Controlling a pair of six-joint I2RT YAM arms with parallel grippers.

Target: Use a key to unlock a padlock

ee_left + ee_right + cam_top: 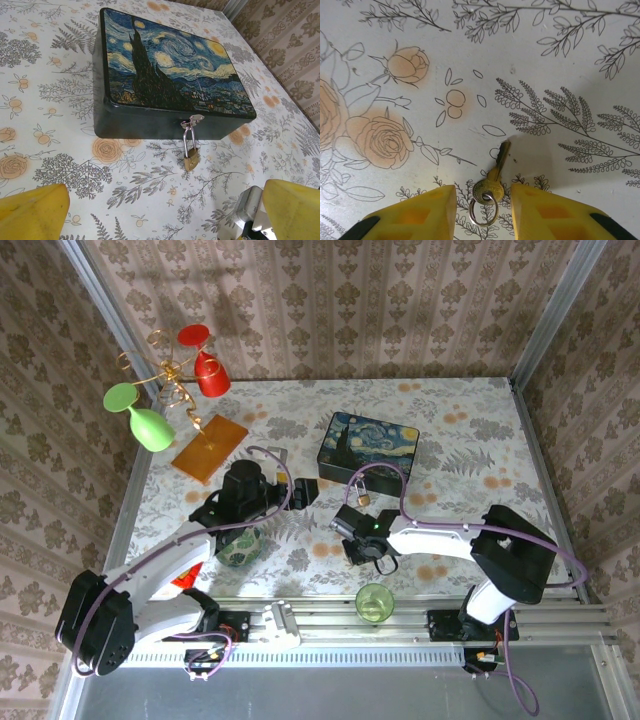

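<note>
Here the key lay flat on the table. It looked light, thin and stiff, likely slippery metal, so its round head by the ring seemed the place to pinch. The right claw straddled that head, fingers apart, not touching. The left claw gaped wide. The padlock hung from the painted box's clasp, its body resting on the table.

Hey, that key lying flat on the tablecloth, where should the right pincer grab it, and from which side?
Take the key by its round bow, coming straight down from above. It lies flat, so only the bow's edges offer a pinch, and the right pincer straddles them now. Gripping there should leave the blade, which points away, free for the padlock.
</note>
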